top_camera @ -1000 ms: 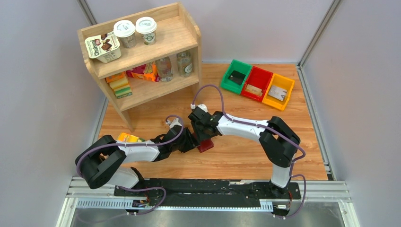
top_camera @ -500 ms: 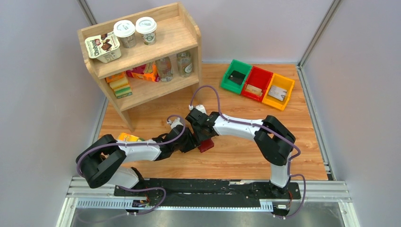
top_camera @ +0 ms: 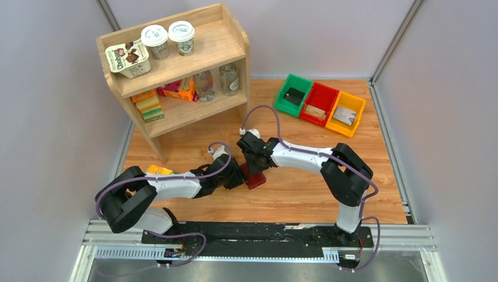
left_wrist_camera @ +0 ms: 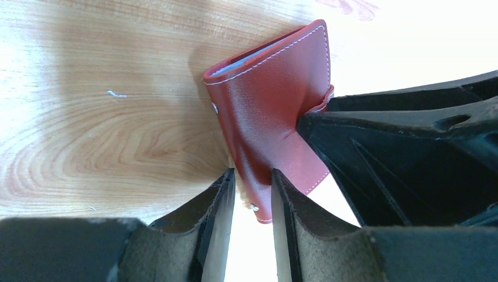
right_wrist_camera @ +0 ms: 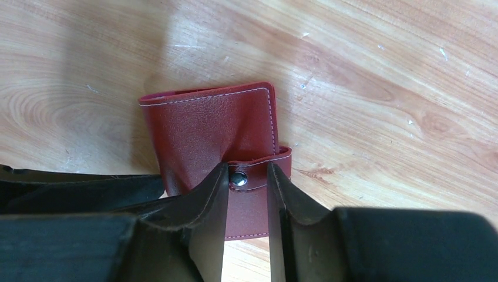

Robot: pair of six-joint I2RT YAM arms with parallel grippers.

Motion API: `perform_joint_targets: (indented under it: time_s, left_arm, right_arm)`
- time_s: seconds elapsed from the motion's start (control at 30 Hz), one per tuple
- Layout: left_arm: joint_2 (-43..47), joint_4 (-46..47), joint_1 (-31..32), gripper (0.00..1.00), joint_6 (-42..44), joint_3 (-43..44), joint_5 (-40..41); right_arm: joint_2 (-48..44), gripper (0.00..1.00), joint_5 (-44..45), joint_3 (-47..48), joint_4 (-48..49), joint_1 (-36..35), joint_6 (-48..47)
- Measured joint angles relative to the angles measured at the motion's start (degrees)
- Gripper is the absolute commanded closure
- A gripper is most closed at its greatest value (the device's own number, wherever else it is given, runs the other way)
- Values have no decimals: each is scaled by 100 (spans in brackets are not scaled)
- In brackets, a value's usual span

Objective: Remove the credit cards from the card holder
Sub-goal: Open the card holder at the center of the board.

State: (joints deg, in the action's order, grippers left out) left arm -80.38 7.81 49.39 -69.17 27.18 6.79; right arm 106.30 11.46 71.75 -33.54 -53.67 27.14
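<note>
card holder [top_camera: 256, 179]: closed, snap tab [right_wrist_camera: 283, 161] fastened, lying on the desk [top_camera: 311, 191] between your two arms. your left gripper [left_wrist_camera: 251, 179] pinches its lower corner. your right gripper [right_wrist_camera: 246, 173] stands narrow astride the tab; whether it grips cannot be told.

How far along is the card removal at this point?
Done: nothing visible yet. The card holder is closed, its snap tab fastened. In hand: the left gripper pinches the holder's edge while the right gripper brackets the snap, apparently to open it. Left: unsnapping, unfolding and pulling out every card; no card shows beside the holder.
</note>
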Motion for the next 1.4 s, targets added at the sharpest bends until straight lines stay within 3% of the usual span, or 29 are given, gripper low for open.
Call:
perform_joint_targets:
  time_s: [0.53, 0.93, 1.1, 1.2, 1.4]
  left_arm:
    - [-28, -190, 9, 62, 11, 118, 114]
    - [-74, -452, 15, 62, 52, 275, 387]
    - [-74, -564, -46, 61, 142, 332, 439]
    - [-57, -643, -166, 60, 280, 365, 472]
    - [96, -1244, -293, 53, 811, 533, 730]
  right_arm:
    - [-599, 92, -1740, -1012, 1084, 890, 157]
    - [-901, 98, -3421, -2107, 2492, 1694, 745]
    - [-901, 94, -3941, -2452, 3010, 1950, 1027]
    - [-975, 84, -4039, -2575, 3095, 2015, 1099]
    - [-1493, 68, -3379, -2608, 2643, 2046, 1058]
